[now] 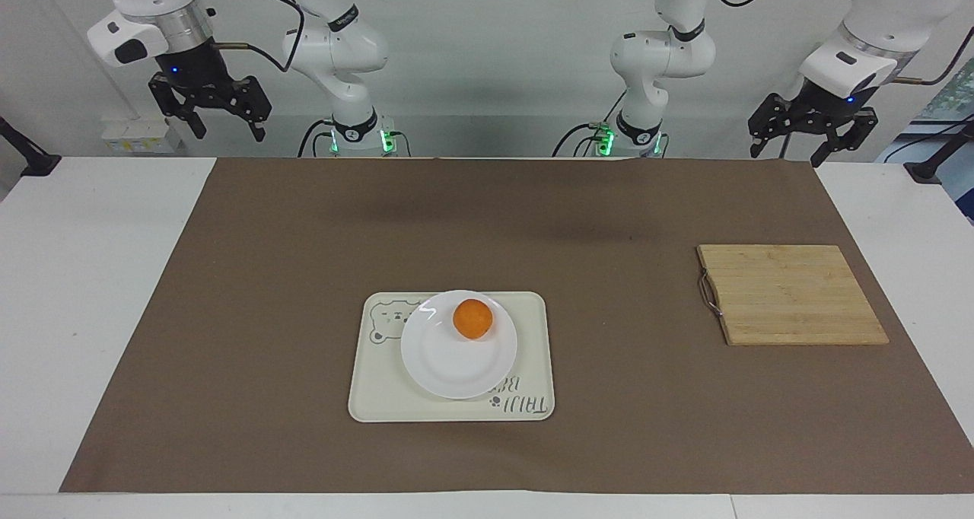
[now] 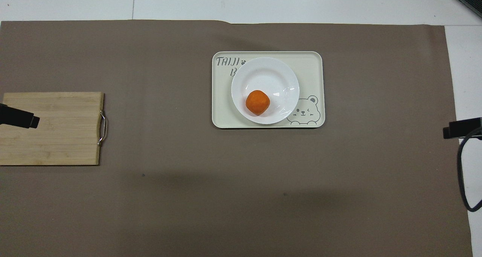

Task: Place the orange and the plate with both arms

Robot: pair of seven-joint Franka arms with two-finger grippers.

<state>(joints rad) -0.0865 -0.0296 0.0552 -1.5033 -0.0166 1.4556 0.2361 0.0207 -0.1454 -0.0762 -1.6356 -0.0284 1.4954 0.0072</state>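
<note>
The orange sits in the white plate, on the side nearer the robots. The plate rests on a cream bear-print tray in the middle of the brown mat. My right gripper hangs open and empty high above the right arm's end of the table. High above the left arm's end, my left gripper is also open and empty. In the overhead view only a fingertip of each shows, the left fingertip and the right fingertip.
A bamboo cutting board with a metal handle lies on the mat toward the left arm's end. The brown mat covers most of the white table. A black cable hangs at the right arm's end.
</note>
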